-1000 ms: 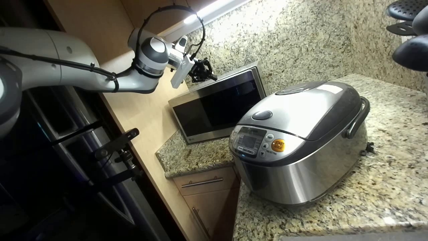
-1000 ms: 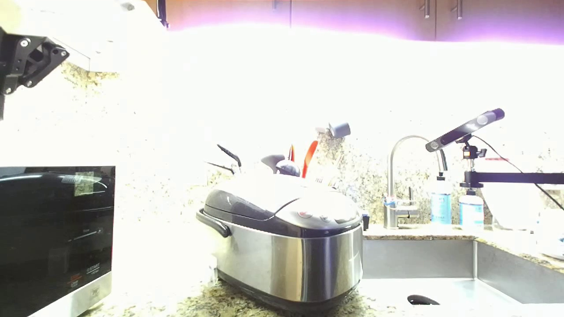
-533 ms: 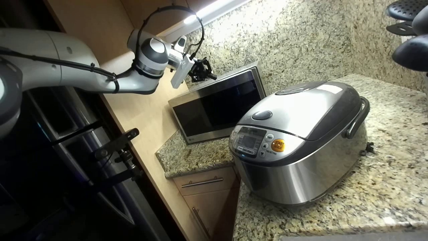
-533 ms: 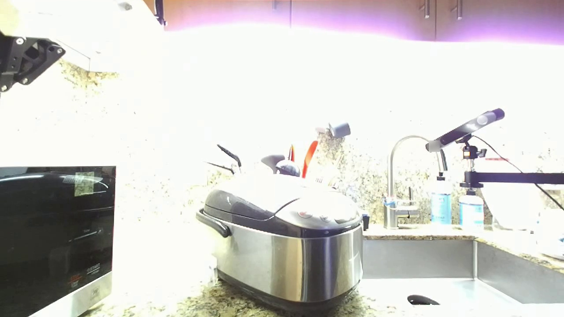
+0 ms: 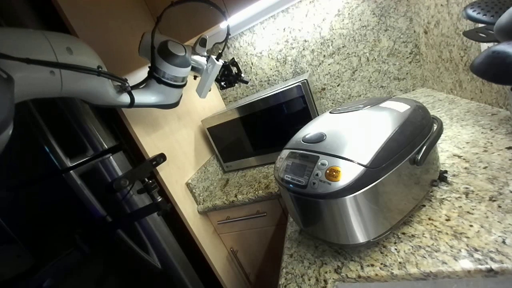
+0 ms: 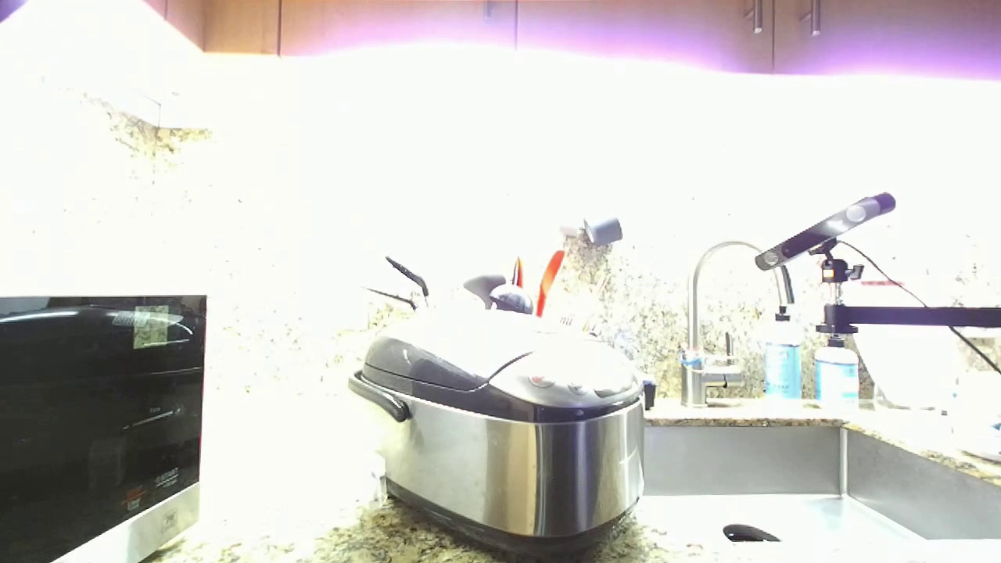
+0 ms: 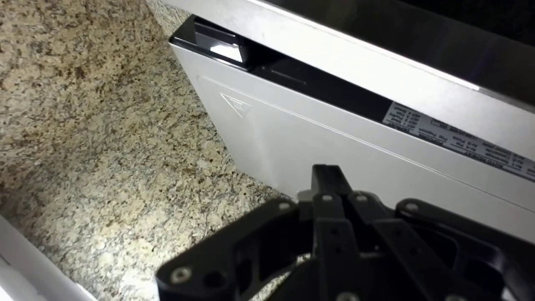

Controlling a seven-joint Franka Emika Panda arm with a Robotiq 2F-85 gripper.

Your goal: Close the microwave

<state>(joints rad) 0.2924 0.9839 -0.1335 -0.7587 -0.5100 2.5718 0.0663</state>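
The silver-grey microwave (image 5: 260,124) stands on the counter against the wall. Its dark glass front also shows at the left of an exterior view (image 6: 102,414). In the wrist view I look down on its light grey top (image 7: 284,129). A narrow dark gap with a printed label runs between the body and the silver door edge (image 7: 334,50), so the door looks slightly ajar. My gripper (image 5: 243,81) hangs above the microwave top. In the wrist view its fingertips (image 7: 329,179) are together with nothing visible between them. It seems apart from the microwave.
A large rice cooker (image 5: 360,172) stands on the granite counter beside the microwave. It also shows in an exterior view (image 6: 508,446), near the sink (image 6: 735,461). A camera on a stand (image 5: 140,174) is below the arm. Cabinets (image 6: 391,27) hang above.
The arm and gripper have moved up and back, leftward in one exterior view. The gripper has left the other exterior view. The microwave and rice cooker have not moved.
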